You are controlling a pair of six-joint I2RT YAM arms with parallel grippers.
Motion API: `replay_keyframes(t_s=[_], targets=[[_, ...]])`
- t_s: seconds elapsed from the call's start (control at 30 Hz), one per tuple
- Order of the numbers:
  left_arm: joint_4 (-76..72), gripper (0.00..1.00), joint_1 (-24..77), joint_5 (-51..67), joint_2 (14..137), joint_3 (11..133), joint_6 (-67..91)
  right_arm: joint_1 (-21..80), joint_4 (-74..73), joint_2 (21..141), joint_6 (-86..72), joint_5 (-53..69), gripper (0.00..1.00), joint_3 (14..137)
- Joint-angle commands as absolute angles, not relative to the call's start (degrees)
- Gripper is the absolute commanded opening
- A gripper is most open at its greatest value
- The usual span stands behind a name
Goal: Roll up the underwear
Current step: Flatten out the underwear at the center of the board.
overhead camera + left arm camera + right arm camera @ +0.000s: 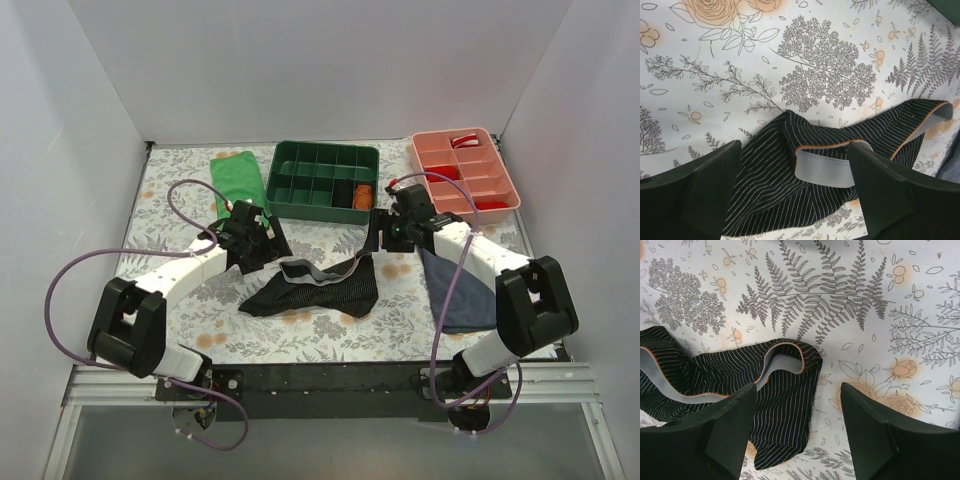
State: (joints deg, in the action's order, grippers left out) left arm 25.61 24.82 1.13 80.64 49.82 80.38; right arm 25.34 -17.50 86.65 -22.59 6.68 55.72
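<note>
**Underwear (320, 290), black pinstriped, loose on floral desk (300, 338): both jaws released**

Top view. Item lies crumpled near the middle of the desk, between the two arms, its grey waistband (297, 267) curling up on the left. Left arm (185, 265) reaches forward and inward from its base, wrist bent down, left jaws over the garment's left end. Right arm (480, 255) mirrors it, elbow raised at the near right, right jaws at the garment's right end. Behind: green tray (325, 148), pink tray (418, 150), green cloth (238, 180). Navy garment (460, 300) lies under the right arm.

Left wrist view. Left jaws spread wide and pointing down at the desk, holding nothing. Striped fabric (775, 185) sits on the desk below the gap, the orange-edged waistband folded over it.

Right wrist view. Right jaws equally wide, holding nothing. Garment's end (775, 385) lies beneath the left-hand one, with bare floral print under the other.
</note>
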Motion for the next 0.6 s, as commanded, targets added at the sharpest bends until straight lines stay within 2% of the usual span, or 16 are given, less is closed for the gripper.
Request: replay_keyframes(t_s=[0.0,0.2,0.3,0.43,0.57], targets=[[21.7,0.86,23.9,3.4,83.1,50.4,79.4,24.6,-14.2,89.6,-21.9,10.4,0.75,57.8],[18.6,0.83,22.9,4.2,85.0,50.1,79.7,24.3,-13.0,92.9,-21.7,10.6,0.7,58.2],[18.0,0.76,22.7,4.7,87.0,51.1,79.4,23.6,-12.0,94.0,-21.8,11.2,0.63,58.9],[17.5,0.66,22.7,5.2,88.9,51.8,78.9,23.2,-12.4,95.9,-21.7,12.5,0.59,60.5],[17.1,0.61,22.7,5.2,89.0,51.4,79.3,23.2,-12.0,96.5,-21.8,13.2,0.56,60.1]])
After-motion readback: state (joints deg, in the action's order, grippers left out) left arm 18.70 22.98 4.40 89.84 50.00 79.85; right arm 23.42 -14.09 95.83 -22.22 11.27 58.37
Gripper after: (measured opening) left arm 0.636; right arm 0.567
